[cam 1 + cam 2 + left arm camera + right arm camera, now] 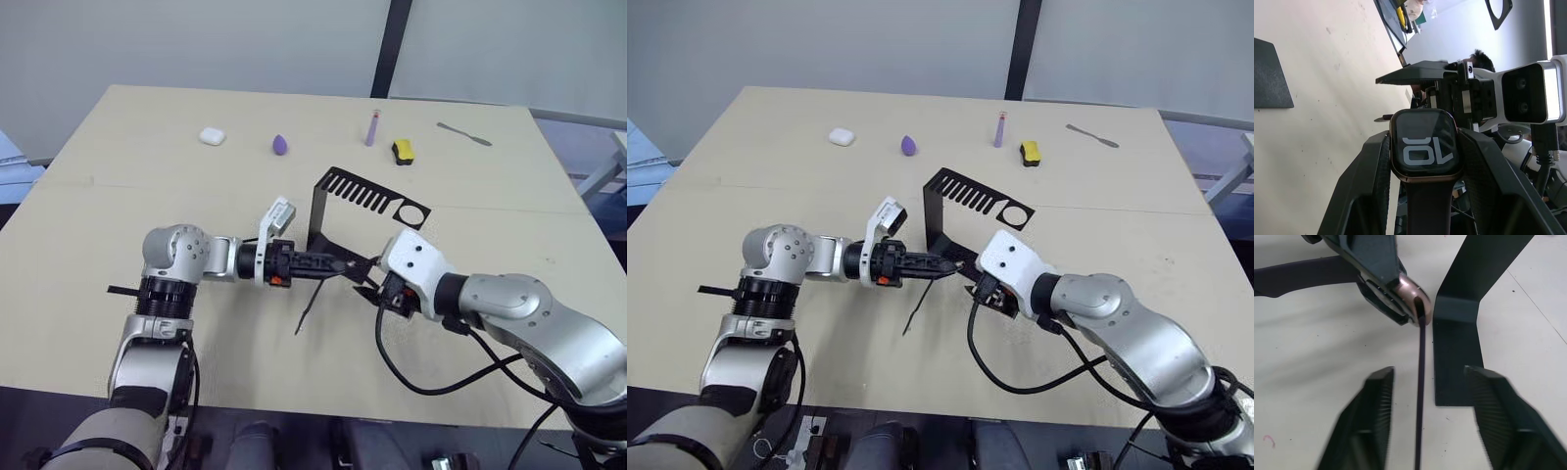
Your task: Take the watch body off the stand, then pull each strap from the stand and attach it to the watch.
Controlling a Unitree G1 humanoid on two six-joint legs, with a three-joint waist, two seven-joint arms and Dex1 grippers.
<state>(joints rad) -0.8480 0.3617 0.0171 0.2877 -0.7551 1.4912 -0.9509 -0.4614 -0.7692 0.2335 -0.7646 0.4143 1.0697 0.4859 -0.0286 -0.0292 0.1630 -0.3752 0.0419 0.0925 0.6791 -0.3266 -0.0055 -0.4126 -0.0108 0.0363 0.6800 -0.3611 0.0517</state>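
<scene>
The watch body point(1423, 143), with a dark screen, white digits and a bronze rim, is clamped in my left gripper point(1423, 138), which is shut on its sides just in front of the black stand point(318, 211). One dark strap point(312, 305) hangs from the watch toward the table. In the right wrist view a second thin strap point(1420, 382) runs edge-on from the watch's rim point(1413, 291) back between my right gripper's fingers point(1376, 401). Those fingers stand wide apart and do not touch it. My right gripper point(370, 289) is open, facing the left one, close beside the stand's foot point(1457, 362).
Along the far side of the table lie a white earbud case point(213, 136), a purple egg-shaped piece point(281, 145), a purple pen point(372, 127), a yellow-and-black block point(403, 150) and a metal spatula point(463, 134). A black cable point(411, 377) loops below my right wrist.
</scene>
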